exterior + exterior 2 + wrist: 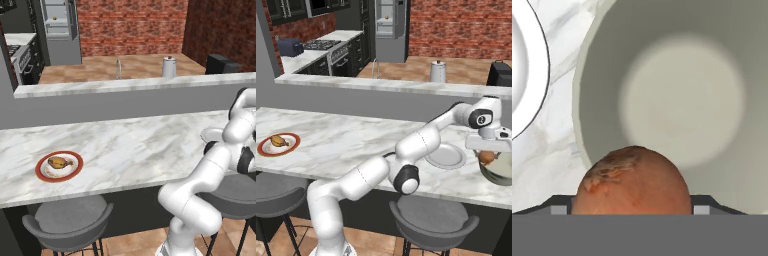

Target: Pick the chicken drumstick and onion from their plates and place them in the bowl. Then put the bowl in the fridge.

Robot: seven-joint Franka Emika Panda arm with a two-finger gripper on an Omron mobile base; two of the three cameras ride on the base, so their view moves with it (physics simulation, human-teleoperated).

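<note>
- We see the gripper [487,156] hanging above the bowl [500,175] at the right end of the marble tabletop [351,140], pointing down into it.
- Its fingers [558,208] are spread wide and grip the onion [632,181], a round orange-brown bulb with a pale, flaky patch on its skin; in the right base view the onion sits just under the hand, at about the level of the bowl's rim.
- In the hand view the bowl lies right below the onion, deep and pale grey-cream, with a lighter round floor and nothing lying inside.
- Just beside the bowl, on its left in the right base view, lies a pale plate [446,156] with nothing on it; its dark-edged rim also shows at the left of the hand view.
- Far from the bowl, at the other end of the tabletop, we see the red-rimmed plate [42,175] with the chicken drumstick [59,162] resting on it.
- Well beyond the bowl, past the raised ledge [386,86], stands the silver-grey fridge [61,30] against the back of the kitchen.
- Behind that ledge stands a white kettle [437,71].
</note>
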